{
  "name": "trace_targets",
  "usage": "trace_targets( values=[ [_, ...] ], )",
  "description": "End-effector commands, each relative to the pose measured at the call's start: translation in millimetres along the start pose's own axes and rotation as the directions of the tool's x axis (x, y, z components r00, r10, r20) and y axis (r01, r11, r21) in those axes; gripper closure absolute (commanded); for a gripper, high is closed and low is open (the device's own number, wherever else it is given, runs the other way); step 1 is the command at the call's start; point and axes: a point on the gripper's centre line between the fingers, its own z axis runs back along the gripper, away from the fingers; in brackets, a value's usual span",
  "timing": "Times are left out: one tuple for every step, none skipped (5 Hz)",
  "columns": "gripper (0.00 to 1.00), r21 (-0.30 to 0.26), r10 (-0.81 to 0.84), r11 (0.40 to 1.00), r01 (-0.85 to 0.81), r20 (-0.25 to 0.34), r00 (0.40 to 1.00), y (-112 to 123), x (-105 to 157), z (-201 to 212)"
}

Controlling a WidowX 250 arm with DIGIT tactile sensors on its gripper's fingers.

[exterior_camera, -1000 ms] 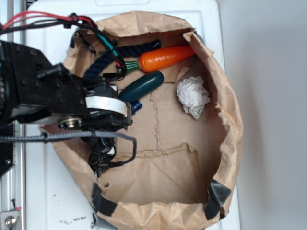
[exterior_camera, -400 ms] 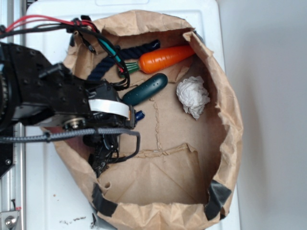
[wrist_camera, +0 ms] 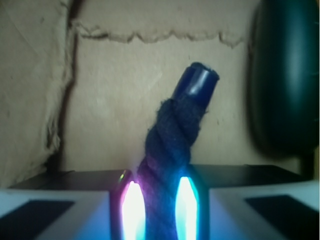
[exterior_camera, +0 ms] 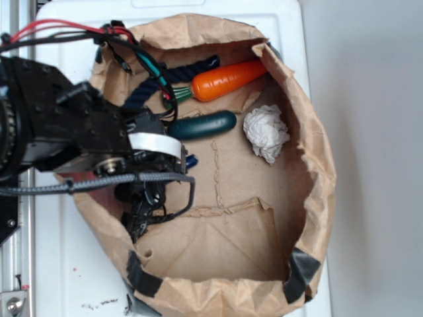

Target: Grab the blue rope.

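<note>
I had the gripper (wrist_camera: 157, 210) pinching the rope (wrist_camera: 172, 145) near its glossy end, just beside the cucumber (wrist_camera: 285, 75). Grasp looked made; next I judged a lift.

White table (exterior_camera: 79, 277) surface fills the exterior view from the 9 o'clock edge across to roughly 1 o'clock. A moulded seam runs along its top edge near 12 o'clock. Plain pale grey floor (exterior_camera: 377, 158) occupies the strip from 1 to 5 o'clock, unmarked. Metal rail (exterior_camera: 14, 264) with a bolt head sits at 7 o'clock along the left margin. Small dark specks lie on the table at 7 o'clock, near the bottom edge. Lighting even, diffuse, from above; shadows soft and short. Wrist view: brown paper backdrop, dimmer, slightly blurred.
</note>
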Motion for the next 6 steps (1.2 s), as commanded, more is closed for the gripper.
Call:
trace_targets(
  values=[
    [1.00, -0.077, 0.118, 0.990, -0.115, 0.044, 0.992, -38, 46, 88],
    [1.00, -0.078, 0.142, 0.988, -0.136, 0.078, 0.987, -50, 59, 115],
    [1.00, -0.090, 0.150, 0.986, -0.143, 0.069, 0.986, -54, 71, 132],
    [1.00, -0.078, 0.141, 0.988, -0.136, 0.056, 0.989, -56, 81, 144],
    [1.00, -0.083, 0.156, 0.985, -0.151, 0.059, 0.986, -53, 91, 151],
    [0.92, -0.016, 0.151, 0.989, -0.150, 0.101, 0.983, -54, 94, 148]
  ],
)
